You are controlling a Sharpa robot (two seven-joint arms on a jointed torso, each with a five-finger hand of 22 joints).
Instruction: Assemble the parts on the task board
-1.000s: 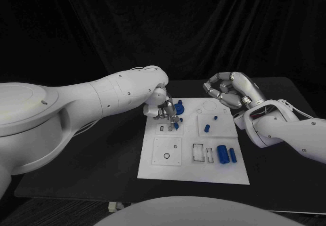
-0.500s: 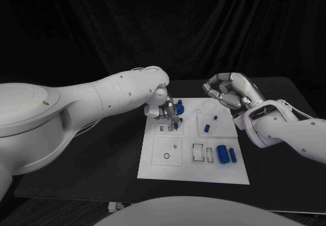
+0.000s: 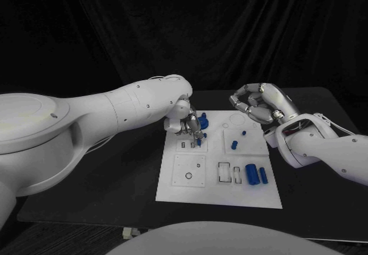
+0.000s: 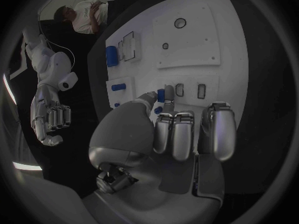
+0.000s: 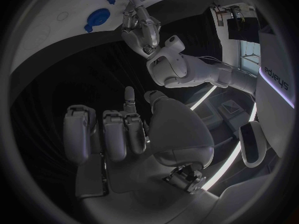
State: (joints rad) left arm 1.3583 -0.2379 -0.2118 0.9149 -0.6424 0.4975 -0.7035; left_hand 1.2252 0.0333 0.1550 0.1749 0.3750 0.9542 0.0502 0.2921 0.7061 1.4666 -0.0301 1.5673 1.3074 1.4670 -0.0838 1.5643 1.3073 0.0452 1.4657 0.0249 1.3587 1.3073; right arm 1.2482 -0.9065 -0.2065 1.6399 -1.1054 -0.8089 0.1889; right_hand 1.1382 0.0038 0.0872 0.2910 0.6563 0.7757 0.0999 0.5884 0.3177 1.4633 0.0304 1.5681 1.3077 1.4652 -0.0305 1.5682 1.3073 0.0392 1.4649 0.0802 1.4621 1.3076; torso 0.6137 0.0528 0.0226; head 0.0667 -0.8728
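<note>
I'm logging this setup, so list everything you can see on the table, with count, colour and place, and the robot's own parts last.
Table: one, black, under everything.
Task board: one, white, middle of the table.
Large cylinder parts: two, blue, side by side near the board's right edge.
Small parts: two, blue, in the board's right middle area.
Round part: one, blue, at the board's far left corner, beside the left hand.
Slim part: one, blue, at the left hand's fingertips; whether it is held is unclear.
Left hand: silver, over the board's far left.
Right hand: silver, fingers curled, empty, raised beyond the board's far right corner.
</note>
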